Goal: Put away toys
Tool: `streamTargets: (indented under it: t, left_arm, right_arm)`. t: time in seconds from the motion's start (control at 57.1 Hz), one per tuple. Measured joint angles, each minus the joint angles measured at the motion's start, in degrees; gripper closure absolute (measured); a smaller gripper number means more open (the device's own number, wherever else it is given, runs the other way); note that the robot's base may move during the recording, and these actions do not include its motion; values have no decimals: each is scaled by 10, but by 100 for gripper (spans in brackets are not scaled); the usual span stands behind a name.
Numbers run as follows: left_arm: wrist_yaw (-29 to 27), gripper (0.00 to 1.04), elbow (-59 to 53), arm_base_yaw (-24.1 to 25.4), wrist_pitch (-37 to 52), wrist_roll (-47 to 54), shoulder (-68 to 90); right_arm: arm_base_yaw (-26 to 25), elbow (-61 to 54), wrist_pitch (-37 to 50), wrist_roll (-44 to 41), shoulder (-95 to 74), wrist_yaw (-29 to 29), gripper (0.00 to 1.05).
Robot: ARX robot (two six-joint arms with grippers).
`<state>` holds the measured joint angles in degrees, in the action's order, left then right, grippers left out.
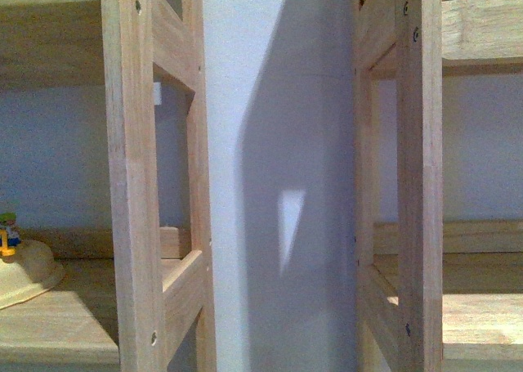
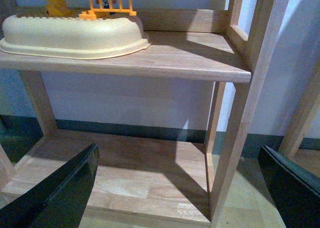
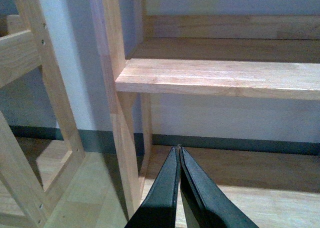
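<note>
Front: two wooden shelf units, left shelf frame (image 1: 135,176) & right shelf frame (image 1: 417,176), white wall (image 1: 278,143) between; cream tub (image 1: 24,274) on left shelf w/ small coloured toy (image 1: 8,233) on top; neither of my arms shows
L wrist: my left claw (image 2: 180,188) spread wide, nothing held; cream tub (image 2: 72,33) on upper board, orange toy fence (image 2: 111,5) on top of it
R wrist: my right claw (image 3: 179,160) pinched tight, tips touching, nothing between; bare shelf board (image 3: 220,75) ahead; plush toy not seen in any view

At the lower left of my front view sits a cream toy hull (image 1: 26,278), rounded, with a flat rim, resting on the wooden counter (image 1: 73,323). My left wrist shows studs along its top, an orange toy fence (image 2: 111,5) standing upright on it, and a yellow-green block figure (image 2: 55,2) beside the fence.
</note>
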<state>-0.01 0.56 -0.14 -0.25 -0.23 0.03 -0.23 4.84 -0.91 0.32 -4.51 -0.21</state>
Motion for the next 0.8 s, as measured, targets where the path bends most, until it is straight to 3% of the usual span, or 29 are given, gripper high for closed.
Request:
streamTargets:
  t: [0.805]
  left_arm:
    - [0, 6, 0, 0, 0, 0, 0]
  right_arm:
    - [0, -40, 7, 0, 41, 0, 98]
